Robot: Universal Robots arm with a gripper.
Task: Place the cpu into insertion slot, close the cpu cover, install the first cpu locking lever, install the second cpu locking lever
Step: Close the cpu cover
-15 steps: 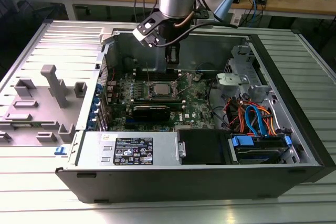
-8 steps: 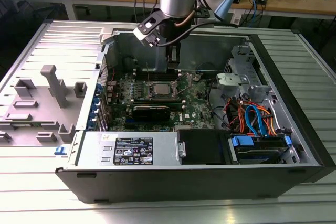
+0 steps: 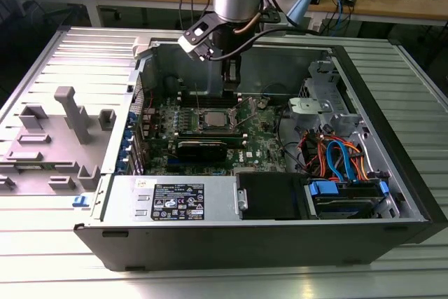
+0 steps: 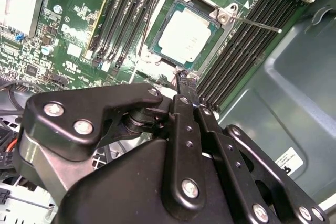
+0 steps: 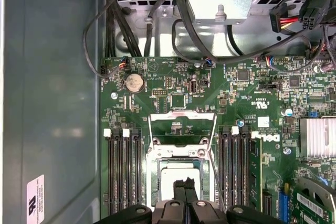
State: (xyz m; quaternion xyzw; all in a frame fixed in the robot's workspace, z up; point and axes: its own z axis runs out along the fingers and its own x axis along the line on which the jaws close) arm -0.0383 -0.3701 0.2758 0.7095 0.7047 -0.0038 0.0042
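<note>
The cpu (image 4: 185, 36), a small square chip with a silvery top, lies flat in the insertion slot (image 4: 157, 11) on the green board. It also shows in the first wrist view as the cpu (image 5: 181, 174) and in the exterior view as the cpu (image 3: 212, 118). The cpu cover (image 5: 182, 114), a thin silver frame, stands flipped open away from the slot, with the board showing through its window. A thin locking lever (image 4: 257, 24) sticks out beside the slot, unlatched. My gripper (image 5: 184, 186) hangs just above the chip's near edge, shut and holding nothing; its tips (image 4: 181, 78) are close together.
Long black memory slots (image 5: 123, 166) flank the socket on both sides. The case wall (image 4: 294, 77) rises close by. A drive cage with coloured cables (image 3: 336, 155) and a power supply (image 3: 175, 199) fill the case. A grey plastic shroud (image 3: 66, 113) lies outside on the exterior view's left.
</note>
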